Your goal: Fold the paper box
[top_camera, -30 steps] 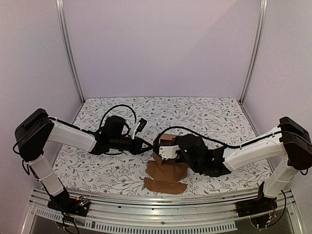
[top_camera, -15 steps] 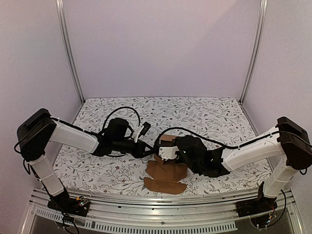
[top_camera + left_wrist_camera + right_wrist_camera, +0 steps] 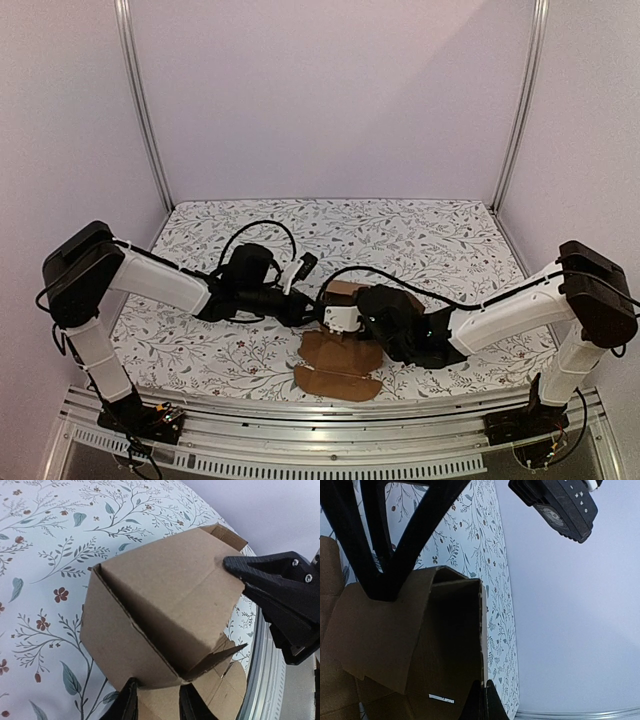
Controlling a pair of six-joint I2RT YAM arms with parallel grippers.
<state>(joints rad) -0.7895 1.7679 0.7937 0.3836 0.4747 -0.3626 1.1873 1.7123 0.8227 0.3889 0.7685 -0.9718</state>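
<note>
Item: paper box point(image 3: 345, 292), half-formed, on surface point(image 3: 450, 240) near front edge. The right fingers point(image 3: 490, 707) pinch its upright wall; the left fingers point(image 3: 127, 702) are parted astride its lower corner. Advised: firm right grip while the left squares the creases.

Top view: the box point(image 3: 346, 290) is mostly covered by the right gripper point(image 3: 340, 306), and the jaws there are too small to read. Left wrist view: the bottom edge cuts off the left gripper point(image 3: 156, 701), and whether its two finger stubs touch the board cannot be told. Right wrist view: the box runs off the left and bottom edges.
</note>
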